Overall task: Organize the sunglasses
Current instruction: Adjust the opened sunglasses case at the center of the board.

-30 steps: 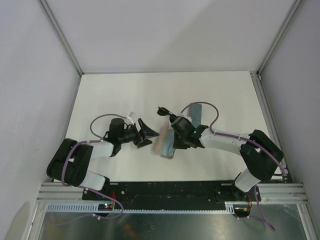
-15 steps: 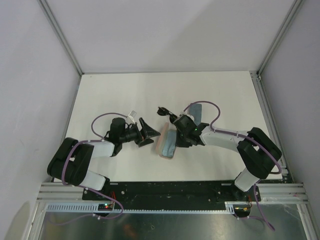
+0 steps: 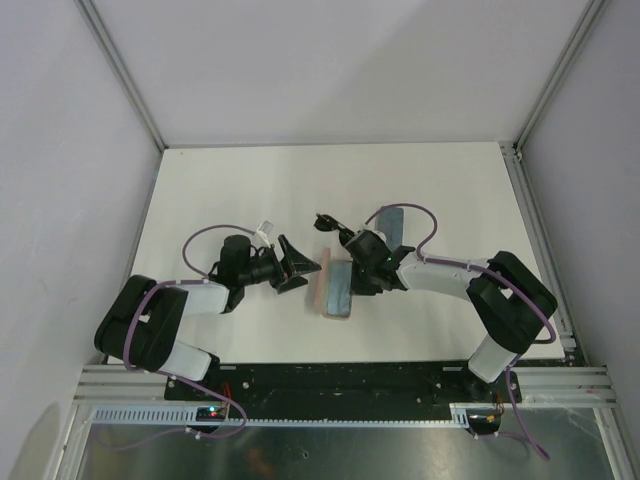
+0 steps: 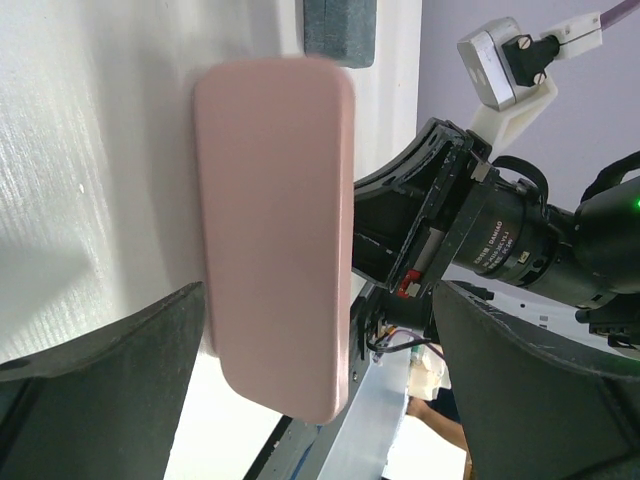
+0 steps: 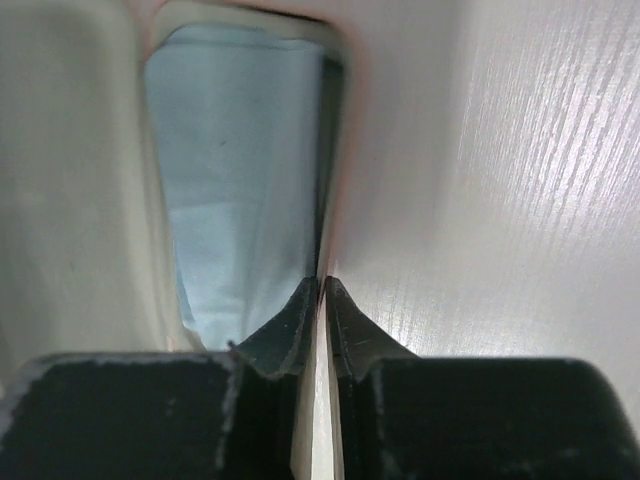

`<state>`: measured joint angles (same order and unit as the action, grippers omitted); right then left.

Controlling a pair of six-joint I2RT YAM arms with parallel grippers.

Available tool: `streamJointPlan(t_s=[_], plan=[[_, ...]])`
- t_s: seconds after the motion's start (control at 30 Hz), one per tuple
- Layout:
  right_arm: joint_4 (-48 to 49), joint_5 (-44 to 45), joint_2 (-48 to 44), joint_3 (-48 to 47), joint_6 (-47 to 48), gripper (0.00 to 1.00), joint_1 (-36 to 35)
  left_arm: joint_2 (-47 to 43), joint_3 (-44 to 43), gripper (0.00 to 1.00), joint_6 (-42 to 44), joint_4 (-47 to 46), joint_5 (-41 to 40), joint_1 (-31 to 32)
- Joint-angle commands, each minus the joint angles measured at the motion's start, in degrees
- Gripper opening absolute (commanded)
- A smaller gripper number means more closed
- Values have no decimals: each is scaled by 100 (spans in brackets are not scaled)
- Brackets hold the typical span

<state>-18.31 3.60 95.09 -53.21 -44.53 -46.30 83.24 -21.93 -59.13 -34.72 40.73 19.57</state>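
Note:
The pink case (image 3: 320, 285) lies at mid-table, open, with a light-blue cloth (image 3: 340, 290) inside. My right gripper (image 3: 352, 274) is shut on the case's thin right wall. In the right wrist view its tips (image 5: 322, 285) pinch that wall (image 5: 338, 170), beside the cloth (image 5: 240, 170). My left gripper (image 3: 297, 268) is open just left of the case. In the left wrist view the case's pink outside (image 4: 275, 230) lies between its jaws (image 4: 320, 300). The black wire-framed sunglasses (image 3: 328, 224) lie just beyond the case. The white-framed pair is not in view.
The blue-grey case (image 3: 392, 226) lies behind my right wrist; its end shows in the left wrist view (image 4: 340, 30). White enclosure walls (image 3: 110, 150) stand on three sides of the table. The arm bases sit on the rail (image 3: 340, 380) at the near edge.
My right arm has drawn its elbow in, and the case's blue inside shows more. The left arm has hardly moved.

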Motion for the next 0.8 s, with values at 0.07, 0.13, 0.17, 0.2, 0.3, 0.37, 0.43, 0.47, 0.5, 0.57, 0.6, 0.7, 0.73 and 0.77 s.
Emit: streamJointPlan(t_s=[0.07, 0.13, 0.17, 0.2, 0.3, 0.37, 0.43, 0.47, 0.5, 0.57, 0.6, 0.7, 0.73, 0.77], plan=[[49, 54, -7, 91, 114, 3, 71, 59, 71, 99, -103, -345, 40, 66], [49, 36, -14, 92, 130, 2, 87, 144, 98, 100, -167, -442, 38, 76], [52, 32, -24, 92, 134, 1, 91, 208, 104, 100, -216, -515, 57, 96], [54, 25, -25, 92, 136, 1, 93, 266, 107, 100, -267, -578, 84, 115], [68, 21, -33, 92, 145, 1, 102, 442, 136, 100, -456, -807, 97, 190], [72, 13, -27, 94, 153, 0, 103, 497, 220, 100, -579, -977, 17, 230], [77, -1, -13, 97, 157, 0, 104, 545, 333, 100, -719, -1185, -89, 268], [84, -9, -6, 94, 156, 0, 104, 619, 384, 99, -787, -1291, -121, 298], [87, -17, -3, 93, 156, 0, 100, 678, 428, 98, -882, -1467, -133, 322], [94, -30, -15, 92, 156, 0, 107, 879, 473, 92, -1048, -1797, -117, 370], [96, -37, -25, 92, 151, 0, 110, 1001, 485, 90, -1109, -1975, -109, 397], [101, -54, -55, 92, 155, 0, 119, 1266, 527, 87, -1239, -2277, -132, 440], [91, -58, -67, 92, 155, 0, 120, 1327, 539, 87, -1253, -2334, -160, 454], [86, -59, -77, 92, 160, 0, 121, 1370, 549, 87, -1256, -2371, -187, 461]])
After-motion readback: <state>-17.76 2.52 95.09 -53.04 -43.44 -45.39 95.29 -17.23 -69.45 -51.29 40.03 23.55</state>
